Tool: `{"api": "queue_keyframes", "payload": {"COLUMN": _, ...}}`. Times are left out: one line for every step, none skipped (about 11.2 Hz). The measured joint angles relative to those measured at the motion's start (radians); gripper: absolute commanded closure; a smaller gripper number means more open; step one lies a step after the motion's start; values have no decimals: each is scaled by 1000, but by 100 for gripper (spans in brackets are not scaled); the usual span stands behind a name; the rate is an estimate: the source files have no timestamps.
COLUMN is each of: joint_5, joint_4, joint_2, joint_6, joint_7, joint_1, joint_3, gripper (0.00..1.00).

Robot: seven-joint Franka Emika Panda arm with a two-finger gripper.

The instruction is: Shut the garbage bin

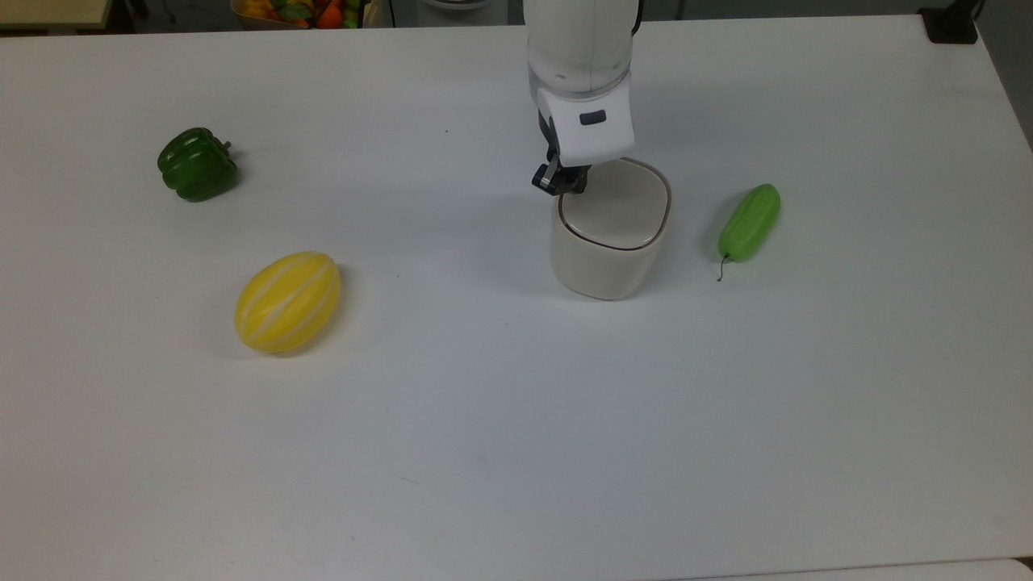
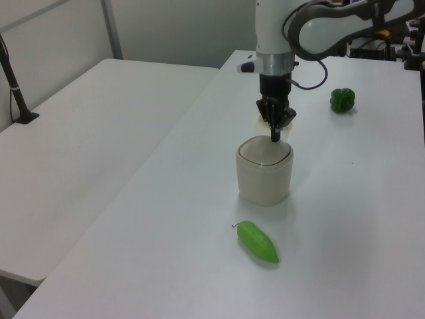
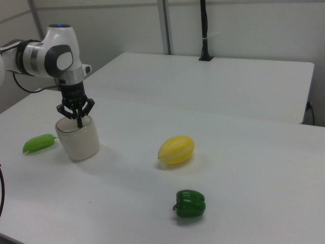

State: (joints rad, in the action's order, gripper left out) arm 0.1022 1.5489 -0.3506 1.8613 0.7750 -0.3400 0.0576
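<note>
The garbage bin (image 1: 601,270) is a cream-white rounded tub standing on the white table, right of centre in the top view. Its flat lid (image 1: 615,211) lies down on the rim, with a thin dark seam around it. My gripper (image 1: 557,184) hangs over the lid's edge on the top view's left, fingers shut together with nothing held. In the left view the gripper (image 2: 275,138) tip meets the far rim of the bin (image 2: 264,183). Seen in the right view, the gripper (image 3: 79,123) points straight down onto the top of the bin (image 3: 80,142).
A light green cucumber-like vegetable (image 1: 750,221) lies just right of the bin in the top view. A yellow melon (image 1: 288,301) and a green bell pepper (image 1: 198,164) sit far to the left. A box of fruit (image 1: 299,12) stands beyond the table's far edge.
</note>
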Motion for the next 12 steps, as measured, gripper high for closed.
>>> {"api": "queue_keyframes", "payload": {"joint_5": -2, "joint_4": 1, "joint_2": -6, "joint_6": 0, "joint_7": 1, "joint_1": 1, "joint_3": 0, "gripper": 100}}
{"api": "queue_keyframes", "payload": {"joint_5": -3, "joint_4": 0, "joint_2": -7, "joint_6": 0, "joint_7": 1, "joint_1": 1, "joint_3": 0, "gripper": 100}}
{"api": "queue_keyframes", "payload": {"joint_5": -4, "joint_4": 0, "joint_2": -8, "joint_6": 0, "joint_7": 1, "joint_1": 1, "joint_3": 0, "gripper": 100}}
{"api": "queue_keyframes", "payload": {"joint_5": -7, "joint_4": 0, "joint_2": -8, "joint_6": -1, "joint_7": 1, "joint_1": 1, "joint_3": 0, "gripper": 100}}
{"api": "queue_keyframes", "payload": {"joint_5": -7, "joint_4": 0, "joint_2": -8, "joint_6": -1, "joint_7": 1, "joint_1": 1, "joint_3": 0, "gripper": 100}}
{"api": "queue_keyframes", "payload": {"joint_5": -7, "joint_4": 0, "joint_2": -8, "joint_6": -1, "joint_7": 1, "joint_1": 1, "joint_3": 0, "gripper": 100}}
{"api": "queue_keyframes", "payload": {"joint_5": -7, "joint_4": -3, "joint_2": -7, "joint_6": -1, "joint_7": 1, "joint_1": 5, "joint_3": 1, "gripper": 100}}
{"api": "queue_keyframes", "payload": {"joint_5": -7, "joint_4": -6, "joint_2": -3, "joint_6": -1, "joint_7": 1, "joint_1": 19, "joint_3": 2, "gripper": 100}}
{"api": "queue_keyframes", "payload": {"joint_5": -7, "joint_4": -13, "joint_2": 9, "joint_6": -10, "joint_7": 1, "joint_1": 46, "joint_3": 2, "gripper": 100}}
{"api": "queue_keyframes", "payload": {"joint_5": -7, "joint_4": -20, "joint_2": 32, "joint_6": -39, "joint_7": 1, "joint_1": 80, "joint_3": 3, "gripper": 100}}
{"api": "queue_keyframes", "payload": {"joint_5": -7, "joint_4": -25, "joint_2": 64, "joint_6": -80, "joint_7": -11, "joint_1": 119, "joint_3": 3, "gripper": 100}}
{"api": "queue_keyframes", "payload": {"joint_5": -7, "joint_4": -27, "joint_2": 102, "joint_6": -137, "joint_7": -47, "joint_1": 162, "joint_3": 3, "gripper": 100}}
